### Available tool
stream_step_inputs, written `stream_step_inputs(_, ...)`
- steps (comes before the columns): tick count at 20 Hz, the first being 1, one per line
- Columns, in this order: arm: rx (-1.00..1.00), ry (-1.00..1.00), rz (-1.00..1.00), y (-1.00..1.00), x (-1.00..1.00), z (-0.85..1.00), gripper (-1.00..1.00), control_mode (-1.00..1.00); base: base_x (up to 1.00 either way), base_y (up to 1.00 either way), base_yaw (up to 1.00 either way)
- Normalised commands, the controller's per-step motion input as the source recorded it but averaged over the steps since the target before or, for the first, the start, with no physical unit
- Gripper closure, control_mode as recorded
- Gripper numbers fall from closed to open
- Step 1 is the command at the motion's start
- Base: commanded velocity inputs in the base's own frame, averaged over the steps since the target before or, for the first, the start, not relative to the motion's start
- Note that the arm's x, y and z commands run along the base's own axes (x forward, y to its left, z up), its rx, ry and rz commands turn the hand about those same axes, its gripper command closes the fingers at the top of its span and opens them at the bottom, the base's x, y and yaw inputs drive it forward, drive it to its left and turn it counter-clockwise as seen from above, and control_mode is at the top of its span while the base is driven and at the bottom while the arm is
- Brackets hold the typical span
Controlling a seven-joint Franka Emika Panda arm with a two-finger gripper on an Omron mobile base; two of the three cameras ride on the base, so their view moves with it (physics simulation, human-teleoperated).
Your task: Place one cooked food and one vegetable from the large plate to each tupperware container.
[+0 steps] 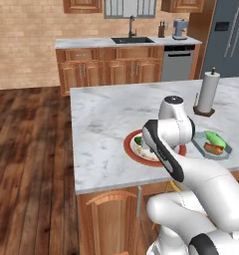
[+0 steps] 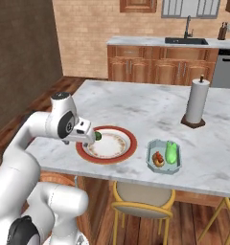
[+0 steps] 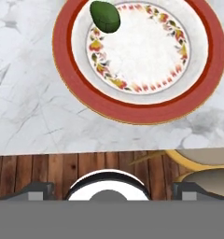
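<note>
PLATE: large plate point(image 2: 118, 152) at left on marble counter point(image 2: 136, 103), holding one dark green vegetable point(image 3: 105, 17) | GRIPPER point(image 2: 89, 136): above plate's near edge, fingers spread wide, grasping nothing | CONTAINER: tupperware container point(image 2: 152, 148) right of plate, filled with cooked food point(image 2: 158, 158) plus green vegetable point(image 2: 171, 151) | LEFT: apparently second container's share.

A home kitchen: marble island point(image 1: 106, 114), wooden cabinets point(image 1: 109, 69), a sink point(image 1: 132, 40), dishwasher point(image 1: 177, 62), fridge point(image 1: 230, 37) and a paper-towel roll point(image 2: 197, 101).
</note>
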Motion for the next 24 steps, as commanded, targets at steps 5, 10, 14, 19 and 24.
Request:
stream_step_inputs(5,0.0,0.0,0.01,0.0,0.12,0.0,-1.0,-1.0,0.0,0.0,0.0)
stream_step_inputs(10,0.0,-0.02,0.17,0.0,0.97,-0.11,-1.0,-1.0,0.0,0.0,0.0)
stream_step_inputs(14,0.0,0.0,0.14,0.0,0.99,-0.23,-1.0,-1.0,0.0,0.0,0.0)
stream_step_inputs(19,0.0,0.0,0.12,0.0,0.96,-0.03,-1.0,-1.0,0.0,0.0,0.0)
stream_step_inputs(24,0.0,0.06,0.01,0.0,0.67,-0.23,-1.0,-1.0,0.0,0.0,0.0)
